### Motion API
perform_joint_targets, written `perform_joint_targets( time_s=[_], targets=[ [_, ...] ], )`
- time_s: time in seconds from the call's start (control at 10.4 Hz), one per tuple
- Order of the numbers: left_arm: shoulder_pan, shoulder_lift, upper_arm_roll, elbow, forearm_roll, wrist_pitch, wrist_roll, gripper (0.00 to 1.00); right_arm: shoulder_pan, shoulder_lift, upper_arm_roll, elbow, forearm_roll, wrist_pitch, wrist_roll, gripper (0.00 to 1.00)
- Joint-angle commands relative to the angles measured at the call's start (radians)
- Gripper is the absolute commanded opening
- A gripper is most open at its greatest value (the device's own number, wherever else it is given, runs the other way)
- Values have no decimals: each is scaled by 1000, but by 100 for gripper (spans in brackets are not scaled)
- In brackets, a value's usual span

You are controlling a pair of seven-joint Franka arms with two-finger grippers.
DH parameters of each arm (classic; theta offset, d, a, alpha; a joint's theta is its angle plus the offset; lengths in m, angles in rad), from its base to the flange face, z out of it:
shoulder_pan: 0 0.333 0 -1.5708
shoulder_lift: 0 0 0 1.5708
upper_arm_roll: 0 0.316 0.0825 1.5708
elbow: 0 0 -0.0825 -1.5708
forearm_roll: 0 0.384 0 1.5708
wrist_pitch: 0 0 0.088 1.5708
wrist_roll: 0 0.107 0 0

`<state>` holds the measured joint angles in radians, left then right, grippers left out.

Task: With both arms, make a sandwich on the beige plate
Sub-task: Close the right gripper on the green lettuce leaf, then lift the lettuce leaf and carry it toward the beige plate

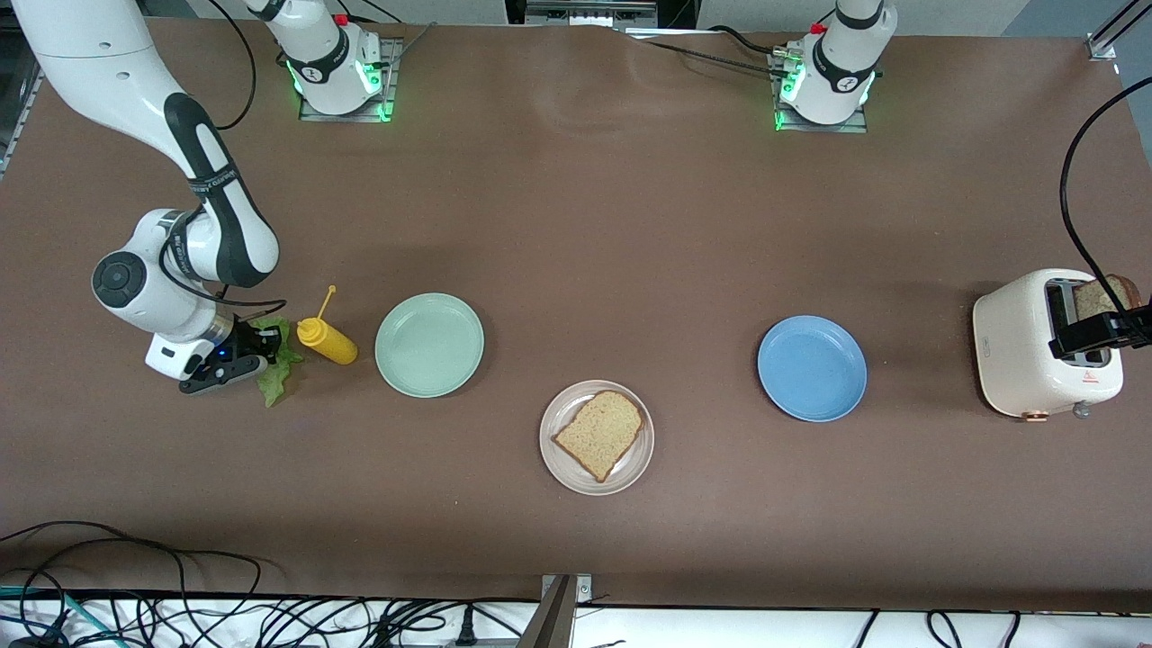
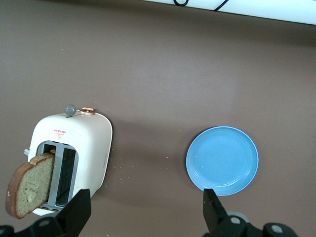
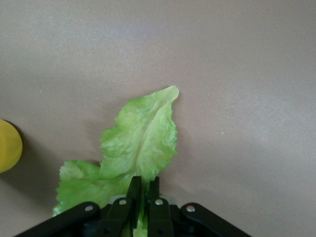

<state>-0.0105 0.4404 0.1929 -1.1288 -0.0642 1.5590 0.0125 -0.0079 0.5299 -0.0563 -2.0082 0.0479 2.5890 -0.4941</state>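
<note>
One brown bread slice (image 1: pixel 599 434) lies on the beige plate (image 1: pixel 562 468) near the front camera, mid-table. A second slice (image 1: pixel 1107 295) stands tilted out of a toaster slot; it also shows in the left wrist view (image 2: pixel 29 185). A green lettuce leaf (image 1: pixel 277 364) lies on the table at the right arm's end. My right gripper (image 1: pixel 236 360) is low over it, fingers closing on the leaf's middle, as the right wrist view (image 3: pixel 144 185) shows. My left gripper (image 1: pixel 1102 331) hangs over the toaster, wide open and empty (image 2: pixel 145 217).
A cream toaster (image 1: pixel 1026 346) (image 2: pixel 86 148) stands at the left arm's end. A blue plate (image 1: pixel 812 367) (image 2: pixel 222 160) and a mint green plate (image 1: pixel 429 345) lie empty. A yellow squeeze bottle (image 1: pixel 328 340) (image 3: pixel 9 145) lies beside the lettuce. Cables run along the table's front edge.
</note>
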Motion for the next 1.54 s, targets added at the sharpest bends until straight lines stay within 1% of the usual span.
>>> perform_joint_targets(
  time_s=[0.0,0.29,0.58,0.77,0.86,0.96,1.25,1.34,1.44],
  targets=[
    [6,-14,-6,-17,3,-2,24,100,-14,-86,19,-9,18,-65,-73,0],
    [6,-14,-6,-19,3,-2,24,100,-14,-206,19,40,18,-275,-98,0],
    [6,-12,-6,-19,3,-2,24,100,-14,-235,19,224,16,-563,-86,0],
    [6,-14,-6,-20,3,-2,24,100,-9,-234,27,325,15,-682,-31,0],
    [6,-12,-6,-20,3,-2,24,100,-6,-226,59,357,10,-710,32,0],
    [6,-12,-6,-20,3,-2,24,100,35,-209,67,390,10,-728,98,0],
    [6,-12,-6,-20,3,-4,24,100,207,-144,64,495,15,-739,373,0],
    [6,-14,-6,-20,3,-4,24,100,262,-107,64,541,16,-738,475,0],
    [6,-14,-6,-20,3,-4,24,100,314,-56,64,610,16,-738,577,0]
  ],
)
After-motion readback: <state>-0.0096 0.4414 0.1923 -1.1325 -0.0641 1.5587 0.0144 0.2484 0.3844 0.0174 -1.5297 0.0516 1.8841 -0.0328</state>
